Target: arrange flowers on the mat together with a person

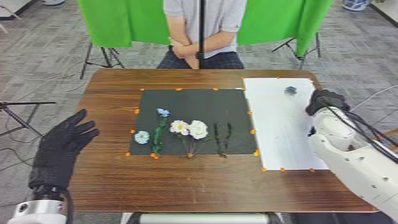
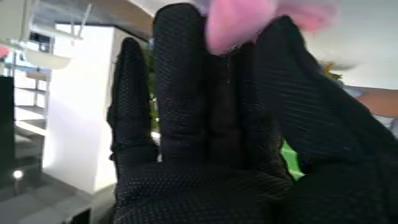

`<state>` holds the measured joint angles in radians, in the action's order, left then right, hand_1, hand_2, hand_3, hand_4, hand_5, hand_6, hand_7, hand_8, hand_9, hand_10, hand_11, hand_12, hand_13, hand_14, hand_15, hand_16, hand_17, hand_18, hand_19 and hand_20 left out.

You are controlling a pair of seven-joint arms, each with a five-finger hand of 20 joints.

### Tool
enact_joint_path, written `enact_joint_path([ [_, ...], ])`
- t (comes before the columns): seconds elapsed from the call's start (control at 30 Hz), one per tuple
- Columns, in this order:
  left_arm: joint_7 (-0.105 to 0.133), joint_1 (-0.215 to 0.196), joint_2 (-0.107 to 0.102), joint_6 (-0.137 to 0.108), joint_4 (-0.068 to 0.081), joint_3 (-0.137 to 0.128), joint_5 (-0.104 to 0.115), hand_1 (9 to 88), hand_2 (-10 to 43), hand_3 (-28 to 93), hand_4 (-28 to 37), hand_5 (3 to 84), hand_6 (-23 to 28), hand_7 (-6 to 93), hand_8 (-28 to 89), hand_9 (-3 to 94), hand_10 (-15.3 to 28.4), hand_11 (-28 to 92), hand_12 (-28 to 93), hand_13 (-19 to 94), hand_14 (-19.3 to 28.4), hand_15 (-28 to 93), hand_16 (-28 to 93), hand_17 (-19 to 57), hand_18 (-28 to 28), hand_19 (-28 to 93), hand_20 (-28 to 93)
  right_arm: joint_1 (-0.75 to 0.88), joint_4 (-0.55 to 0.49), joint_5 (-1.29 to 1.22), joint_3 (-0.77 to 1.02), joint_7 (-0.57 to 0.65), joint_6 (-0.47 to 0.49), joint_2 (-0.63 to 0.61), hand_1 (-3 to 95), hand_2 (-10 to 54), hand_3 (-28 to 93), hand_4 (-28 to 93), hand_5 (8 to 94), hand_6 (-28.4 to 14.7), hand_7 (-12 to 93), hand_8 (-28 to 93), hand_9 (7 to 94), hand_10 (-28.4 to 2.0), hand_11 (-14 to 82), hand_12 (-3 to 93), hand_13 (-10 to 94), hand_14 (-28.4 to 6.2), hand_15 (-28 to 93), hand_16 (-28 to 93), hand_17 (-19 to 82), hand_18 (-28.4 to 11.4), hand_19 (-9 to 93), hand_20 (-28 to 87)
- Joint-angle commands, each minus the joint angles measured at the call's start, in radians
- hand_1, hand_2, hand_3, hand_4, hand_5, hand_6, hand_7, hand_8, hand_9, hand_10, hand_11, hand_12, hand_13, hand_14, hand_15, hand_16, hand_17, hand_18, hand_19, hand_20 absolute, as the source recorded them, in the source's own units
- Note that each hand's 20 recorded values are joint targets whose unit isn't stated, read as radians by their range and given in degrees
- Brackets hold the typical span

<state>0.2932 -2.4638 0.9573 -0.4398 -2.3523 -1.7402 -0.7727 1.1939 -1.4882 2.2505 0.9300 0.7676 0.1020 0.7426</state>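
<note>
In the head view my right hand (image 1: pixel 327 101) is at the right edge of the white mat (image 1: pixel 282 127), near its far end. The right wrist view has my right hand (image 2: pixel 191 130) with pink petals (image 2: pixel 238 22) pinched between the thumb and fingertips. My left hand (image 1: pixel 64 142) stands open left of the black mat (image 1: pixel 191 102), fingers spread. On the black mat are a blue flower (image 1: pixel 163 113) on a green stem, a pale blue bloom (image 1: pixel 141 137), white flowers (image 1: pixel 197 130) and dark green stems (image 1: pixel 222 139). A small grey-blue thing (image 1: pixel 290 90) rests on the white mat.
Small orange pieces (image 1: pixel 253 131) line the edges of both mats on the brown table (image 1: pixel 195 192). Beyond the far edge a person sits with clasped hands (image 1: pixel 185 50), in front of a green cloth (image 1: pixel 133 22). Cables run along my right arm.
</note>
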Motion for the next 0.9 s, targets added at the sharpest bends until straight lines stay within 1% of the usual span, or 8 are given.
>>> enact_joint_path([
  [0.03,-0.021,-0.006,0.014,0.016,0.007,0.004,-0.010,22.4,6.4,80,-28.3,38.3,9.3,14.4,-10,34.3,20.2,30,9,23,26.5,58,-12,-9.8,21.2,52,9,0.046,0.016,0.045,-0.018,-0.015,-0.085,-0.018,58.5,-9.4,64,-28,77.8,5.1,25,-1,88.4,-3.7,13.9,37.7,76,-1.0,49,28,31,-12.8,72,6],
  [0.23,-0.011,-0.012,0.013,0.009,0.005,0.005,-0.009,22.5,6.4,79,-28.3,38.4,9.4,14.3,-10,34.3,20.2,30,9,23,26.5,58,-12,-9.8,21.2,52,9,0.062,-0.030,0.058,0.006,0.010,-0.229,-0.021,59.8,-9.5,64,-28,79.1,4.4,26,0,89.5,-3.0,15.2,39.2,77,-0.3,51,28,32,-11.9,74,6],
  [0.33,-0.010,-0.013,0.014,0.009,0.005,0.002,-0.008,22.5,6.5,79,-28.3,38.4,9.4,14.3,-10,34.3,20.2,30,9,23,26.4,58,-13,-9.8,21.2,52,9,0.064,-0.085,0.060,0.022,0.023,-0.300,-0.022,59.7,-9.5,65,-28,79.5,4.0,26,-1,89.8,-3.0,15.4,39.5,78,-0.4,51,28,33,-12.1,74,6],
  [0.5,-0.009,-0.021,0.013,0.006,0.000,-0.003,-0.006,22.5,6.4,79,-28.3,38.5,9.4,14.4,-10,34.3,20.3,30,9,23,26.5,58,-12,-9.8,21.2,52,9,0.062,-0.198,0.069,0.028,-0.004,-0.372,-0.021,59.6,-9.5,66,-28,80.0,3.5,25,0,90.0,-3.2,15.5,39.6,78,-0.5,51,28,33,-12.5,75,6],
  [0.67,-0.024,-0.018,0.015,0.007,-0.003,-0.007,-0.012,22.5,6.5,79,-28.3,38.4,9.3,14.4,-10,34.4,20.3,30,9,23,26.5,58,-12,-9.8,21.2,52,9,0.036,-0.300,0.036,-0.009,-0.050,-0.407,0.016,59.3,-9.5,66,-28,80.3,3.3,24,0,90.1,-3.3,15.6,39.8,78,-0.7,51,28,33,-12.7,76,6],
  [0.7,-0.019,-0.020,0.013,0.007,-0.002,-0.005,-0.011,22.5,6.5,79,-28.3,38.4,9.4,14.4,-10,34.4,20.3,30,9,23,26.4,58,-13,-9.8,21.2,52,9,0.031,-0.317,0.020,-0.018,-0.063,-0.405,0.027,59.3,-9.5,67,-28,80.4,3.3,24,0,90.0,-3.3,15.6,39.9,78,-0.7,51,28,33,-12.7,76,6],
  [0.8,-0.022,-0.018,0.014,0.007,-0.002,-0.006,-0.011,22.5,6.5,79,-28.3,38.4,9.3,14.5,-10,34.4,20.3,30,9,23,26.5,58,-13,-9.8,21.2,52,9,-0.012,-0.331,0.014,-0.086,-0.090,-0.408,0.061,59.2,-9.5,67,-28,80.4,3.3,24,1,90.1,-3.3,15.5,39.8,78,-0.8,51,28,33,-12.8,76,5],
  [0.9,-0.030,-0.013,0.015,0.010,-0.001,-0.006,-0.012,22.5,6.4,79,-28.3,38.5,9.4,14.4,-10,34.4,20.3,30,9,23,26.4,58,-12,-9.8,21.2,52,9,-0.049,-0.321,-0.007,-0.139,-0.116,-0.376,0.113,58.6,-9.5,67,-28,80.3,3.3,24,1,90.0,-3.4,15.6,39.8,78,-1.1,52,28,32,-13.0,76,5],
])
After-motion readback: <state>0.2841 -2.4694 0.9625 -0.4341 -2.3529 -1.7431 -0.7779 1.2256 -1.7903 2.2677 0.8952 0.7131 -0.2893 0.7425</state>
